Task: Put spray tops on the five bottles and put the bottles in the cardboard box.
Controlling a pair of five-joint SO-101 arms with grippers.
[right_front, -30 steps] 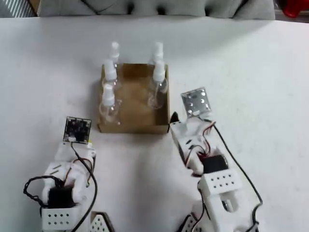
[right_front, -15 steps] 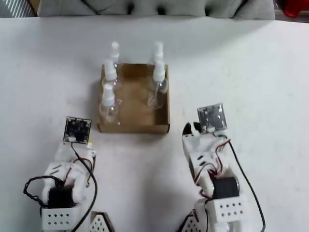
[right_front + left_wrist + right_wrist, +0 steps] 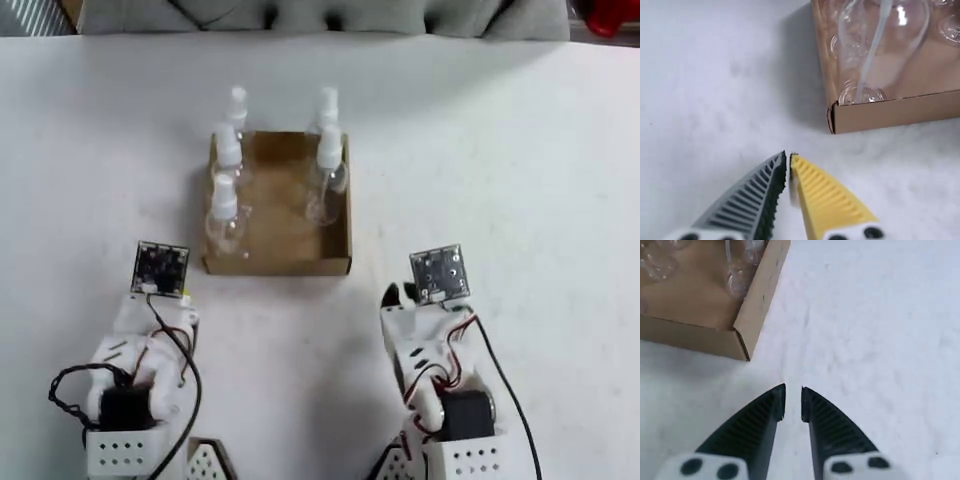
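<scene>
**White table** (image 3: 520,150): carries every item noted below.

**Left arm** (image 3: 128,385): folded back at the near edge, on the left side of the table.

**Right arm** (image 3: 445,395): folded back at the near edge, on the right side. Its wrist sits a little to the right of the box's near right corner.

**Cardboard box** (image 3: 275,264): open-topped and shallow, at the centre of the table. It lies ahead of the two arms and touches neither.

**Bottles** (image 3: 228,228): five, clear, all upright, each with a white spray top (image 3: 222,190) fitted.
- Two stand inside the box along its left wall.
- One stands inside along the right wall.
- The two farthest show their tops past the far rim, one on each side. It cannot be told from the high view whether they stand inside the box or just behind it.
- The left wrist view shows clear bottle bases on the box floor behind the near wall (image 3: 900,112).
- The right wrist view shows more clear bottles inside the corner of the box (image 3: 690,335).

**Left gripper** (image 3: 788,157): one grey finger and one yellow, tips together, holding nothing. It is low over bare table, near the box's near left corner but apart from it.

**Right gripper** (image 3: 793,392): two black fingers drawn all but together, with a thin slit between them and nothing held. It is low over bare table, near the box's near right corner and apart from it.
</scene>
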